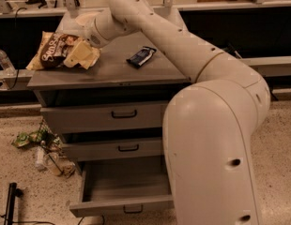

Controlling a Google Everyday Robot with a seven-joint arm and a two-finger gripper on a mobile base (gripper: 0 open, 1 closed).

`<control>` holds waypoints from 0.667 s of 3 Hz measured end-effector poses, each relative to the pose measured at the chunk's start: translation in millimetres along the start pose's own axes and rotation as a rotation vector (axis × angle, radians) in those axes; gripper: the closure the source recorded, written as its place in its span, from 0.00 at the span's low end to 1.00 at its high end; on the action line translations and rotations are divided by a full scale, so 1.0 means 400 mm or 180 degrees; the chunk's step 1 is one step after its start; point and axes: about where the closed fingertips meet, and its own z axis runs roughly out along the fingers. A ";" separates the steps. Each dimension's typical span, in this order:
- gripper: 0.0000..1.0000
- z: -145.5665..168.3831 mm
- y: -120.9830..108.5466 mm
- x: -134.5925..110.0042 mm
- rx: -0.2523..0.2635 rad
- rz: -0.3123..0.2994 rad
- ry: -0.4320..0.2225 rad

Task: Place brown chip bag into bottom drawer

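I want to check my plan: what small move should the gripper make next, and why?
Probably close its open fingers on the chip bag. The gripper is at the bag's edge, the bag lies on the cabinet top, and the bottom drawer below stands open.

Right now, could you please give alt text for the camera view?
The gripper is at the brown chip bag on the grey cabinet top, with a small dark packet lying nearby. Below, the bottom drawer stands pulled open.
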 end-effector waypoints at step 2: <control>0.67 0.055 0.034 0.005 -0.0253 -0.0067 -0.0001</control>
